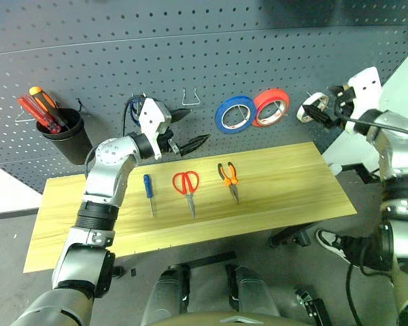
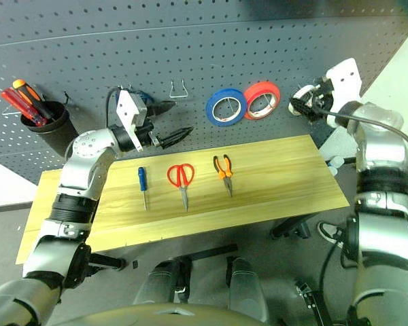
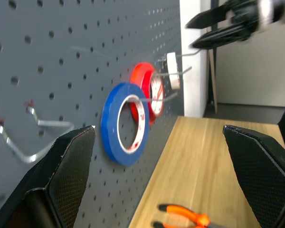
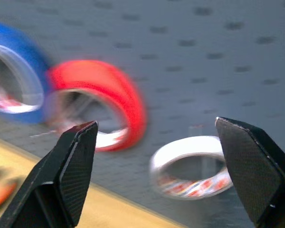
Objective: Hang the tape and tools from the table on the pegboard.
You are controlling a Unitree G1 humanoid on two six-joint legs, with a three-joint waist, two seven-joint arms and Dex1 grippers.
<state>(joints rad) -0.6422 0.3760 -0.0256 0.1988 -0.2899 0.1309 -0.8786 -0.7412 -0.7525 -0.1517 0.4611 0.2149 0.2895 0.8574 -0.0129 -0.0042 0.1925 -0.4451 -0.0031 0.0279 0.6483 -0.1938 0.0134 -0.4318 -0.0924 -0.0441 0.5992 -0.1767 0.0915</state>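
I see the left gripper (image 1: 194, 129) raised just in front of the pegboard (image 1: 190, 54), arm bent at the elbow, forearm reaching up toward the board, fingers spread wide and pointing along its face. My right gripper (image 1: 319, 112) sits at the pegboard's right end, wrist angled in toward the board, black fingers (image 4: 249, 161) parted wide, nothing between them.
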